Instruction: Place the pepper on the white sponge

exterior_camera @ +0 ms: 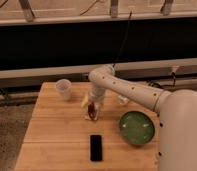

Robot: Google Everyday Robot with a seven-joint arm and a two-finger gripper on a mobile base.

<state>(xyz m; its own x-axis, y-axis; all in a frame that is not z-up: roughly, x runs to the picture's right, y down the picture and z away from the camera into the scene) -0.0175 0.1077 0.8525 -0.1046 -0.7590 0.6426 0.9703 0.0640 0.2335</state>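
item: gripper (93, 104). you are looking at it hanging from the white arm (132, 90), pointing down over the middle of the wooden table (52, 135). it is sitting directly above the pepper; you cannot tell from this view whether it is clamping the pepper or standing apart from it.

item: pepper (92, 110). you are seeing a small dark red shape lying on the white sponge, right beneath the gripper.

item: white sponge (91, 116). it is lying flat near the table's centre, its pale edge showing under and around the pepper.

item: white cup (64, 89). it is standing upright toward the table's far left corner, apart from the sponge.

item: green bowl (136, 128). it is resting on the right side of the table, beside the robot's body.

item: black phone (96, 147). it is lying flat toward the near edge, in front of the sponge.
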